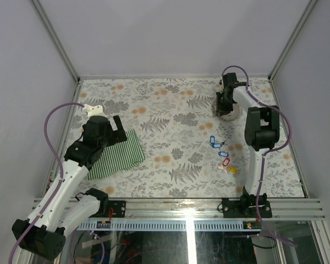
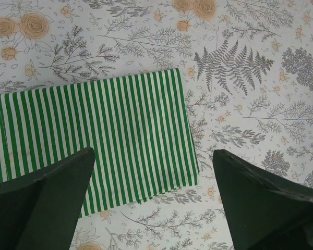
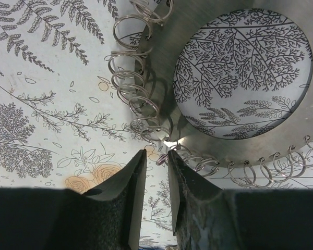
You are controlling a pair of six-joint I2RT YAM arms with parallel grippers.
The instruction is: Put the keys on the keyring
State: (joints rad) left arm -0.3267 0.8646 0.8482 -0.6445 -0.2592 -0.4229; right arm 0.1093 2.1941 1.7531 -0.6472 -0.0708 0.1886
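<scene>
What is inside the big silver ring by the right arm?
Only the flowered table cover shows through the hole in the keyring; nothing lies in it. The fingers of the right gripper cover part of its near rim.

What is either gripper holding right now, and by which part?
Left gripper: nothing, open over the striped cloth. Right gripper: fingers nearly closed about a small wire loop on the rim of the keyring; clamping cannot be told.

We see soft, even light over the surface [image 1: 170, 110] from above, with faint shadows. Up close, the keyring [image 3: 164, 73] glints brightly and throws a dark shadow beside its coils. The right end effector [image 3: 157, 155] shows near-black, its near edges slightly blurred.
</scene>
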